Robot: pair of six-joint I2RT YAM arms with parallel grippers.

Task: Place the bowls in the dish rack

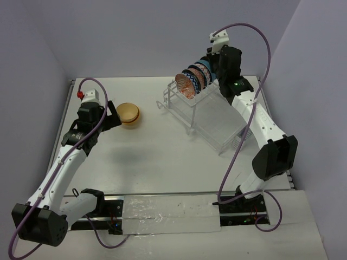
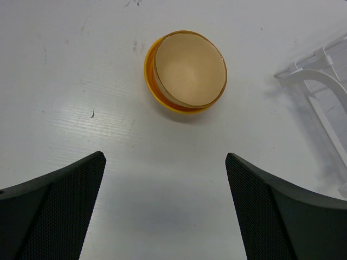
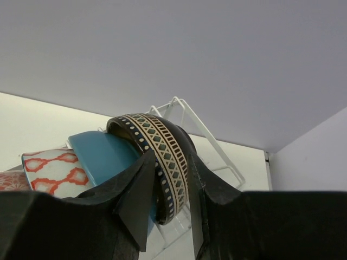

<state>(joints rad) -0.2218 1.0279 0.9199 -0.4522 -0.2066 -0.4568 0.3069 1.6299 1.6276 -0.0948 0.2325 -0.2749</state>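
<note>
White rack holds bowls; right tool part open, empty; left tool wide.

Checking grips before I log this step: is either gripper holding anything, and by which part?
The right gripper holds nothing; the dark round bowl with a cream-patterned band stands in the rack. The open left gripper holds nothing.

Dish rack: white wire over a clear tray, set askew at about 1 o'clock on the table.
Patterned bowls: a row standing on edge, packed close at the rack's 11 o'clock end.
Dark banded bowl: on edge at the row's end, just beyond the right gripper's part-open fingers, against a plain blue bowl; a red-lattice bowl comes next.
Tan bowl: upright, nested in the orange-yellow bowl, at 10 o'clock, well apart from the rack.
</note>
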